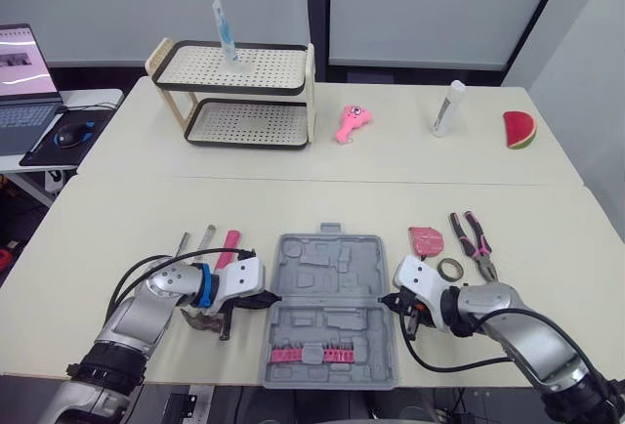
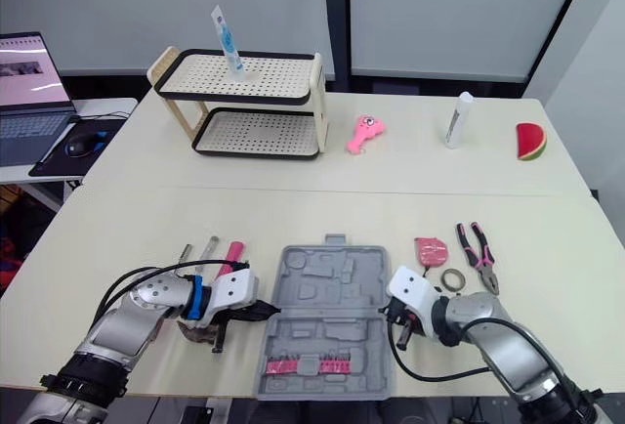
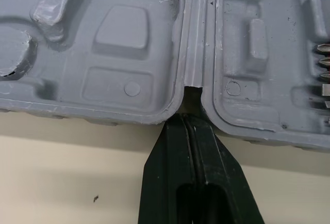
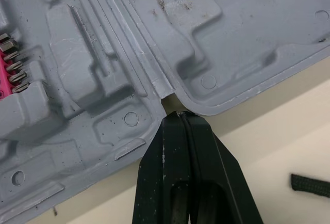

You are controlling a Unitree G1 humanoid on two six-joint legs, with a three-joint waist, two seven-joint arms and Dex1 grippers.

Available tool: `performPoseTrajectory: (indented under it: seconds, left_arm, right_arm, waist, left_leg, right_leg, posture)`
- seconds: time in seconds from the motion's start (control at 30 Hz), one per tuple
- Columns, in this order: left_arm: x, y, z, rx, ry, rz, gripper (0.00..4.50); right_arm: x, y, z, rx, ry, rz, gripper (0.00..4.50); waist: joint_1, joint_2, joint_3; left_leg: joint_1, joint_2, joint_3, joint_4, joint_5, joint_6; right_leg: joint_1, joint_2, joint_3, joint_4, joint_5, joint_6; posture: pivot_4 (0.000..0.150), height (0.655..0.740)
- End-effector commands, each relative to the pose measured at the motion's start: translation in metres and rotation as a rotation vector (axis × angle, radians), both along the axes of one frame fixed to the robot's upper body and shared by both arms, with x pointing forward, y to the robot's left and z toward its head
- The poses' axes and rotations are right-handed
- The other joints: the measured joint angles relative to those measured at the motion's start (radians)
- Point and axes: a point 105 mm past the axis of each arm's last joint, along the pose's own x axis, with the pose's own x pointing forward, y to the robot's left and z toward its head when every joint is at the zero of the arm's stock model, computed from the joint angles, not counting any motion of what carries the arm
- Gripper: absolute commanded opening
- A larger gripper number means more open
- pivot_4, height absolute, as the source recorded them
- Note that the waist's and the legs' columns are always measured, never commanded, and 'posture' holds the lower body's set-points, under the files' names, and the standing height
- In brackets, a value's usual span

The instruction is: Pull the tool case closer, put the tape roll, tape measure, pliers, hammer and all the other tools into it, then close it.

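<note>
Pale table (image 1: pixel 293 204) holds the open tool case (image 1: pixel 328 292); laptop (image 1: pixel 24 82) at far left.

The two-tier rack (image 1: pixel 311 92) carried an upright tube (image 1: pixel 224 28); to its right were a pink toy (image 1: pixel 353 121), white bottle (image 1: pixel 449 108) and watermelon slice (image 1: pixel 519 129).

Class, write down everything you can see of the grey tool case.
Grey moulded plastic, the tool case lies open flat near the table's front edge, handle on the far side. Its recesses look empty but for pink-racked bits in the near half. The shut left hand and right hand each meet a hinge end.
</note>
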Motion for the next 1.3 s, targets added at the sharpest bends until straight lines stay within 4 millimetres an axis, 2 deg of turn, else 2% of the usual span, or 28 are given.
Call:
performPoseTrajectory:
  seconds: [0.03,0.33,0.67,1.3]
  left_arm:
    - [-0.009,-0.007,-0.006,0.01,0.032,-0.037,0.0]
    - [-0.008,-0.021,-0.001,-0.007,0.023,-0.062,0.0]
    - [-0.016,-0.019,0.001,0.012,0.042,-0.081,0.0]
    - [-0.029,-0.015,-0.001,0.031,0.084,-0.095,0.0]
  right_arm:
    - [-0.006,0.004,0.008,0.03,-0.008,0.028,0.02]
    - [-0.014,0.001,0.008,0.027,0.018,0.023,0.02]
    - [-0.028,0.001,0.003,0.02,0.066,0.04,0.02]
    - [-0.039,0.002,0.0,0.014,0.115,0.065,0.02]
  waist:
    - [0.0,0.0,0.0]
    - [0.003,0.0,0.0]
    - [0.005,0.0,0.0]
    - [0.005,0.0,0.0]
  left_leg:
    - [0.0,0.0,0.0,0.0,0.0,0.0]
    - [0.0,0.0,0.0,0.0,0.0,0.0]
    - [0.0,0.0,0.0,0.0,0.0,0.0]
    - [0.0,0.0,0.0,0.0,0.0,0.0]
  right_leg:
    - [0.0,0.0,0.0,0.0,0.0,0.0]
    - [0.001,0.0,0.0,-0.001,0.0,0.0]
    - [0.001,0.0,0.0,-0.002,0.0,0.0]
    - [0.001,0.0,0.0,-0.003,0.0,0.0]
  posture:
    - [0.15,0.735]
    - [0.15,0.735]
    - [0.15,0.735]
    - [0.15,0.735]
